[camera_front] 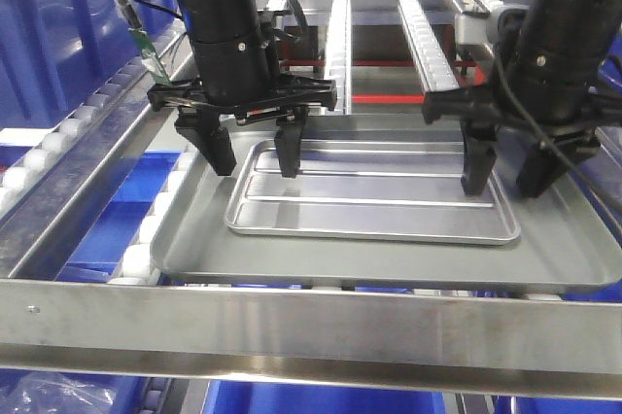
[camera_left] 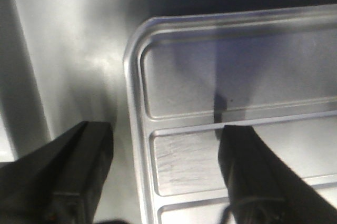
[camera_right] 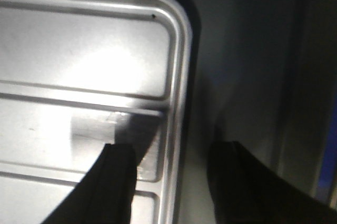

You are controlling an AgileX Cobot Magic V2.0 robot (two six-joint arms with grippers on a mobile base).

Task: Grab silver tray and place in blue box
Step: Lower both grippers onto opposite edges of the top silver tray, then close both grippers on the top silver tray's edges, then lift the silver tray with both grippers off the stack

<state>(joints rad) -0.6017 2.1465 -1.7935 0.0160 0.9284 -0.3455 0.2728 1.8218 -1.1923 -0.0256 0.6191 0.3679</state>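
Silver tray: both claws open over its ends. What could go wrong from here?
1. The silver tray lies inside the grey tray, so the outer fingers of the left claw and right claw drop into a tight gap and may catch its wall.
2. Both would pinch a thin, shiny rim; it might slip or tilt if lifted unevenly.

The silver tray [camera_front: 379, 189], shiny, ridged and empty, lay flat inside a larger grey tray [camera_front: 292, 260]. The blue box [camera_front: 58, 35] stood well apart, apparently upright, at far left.
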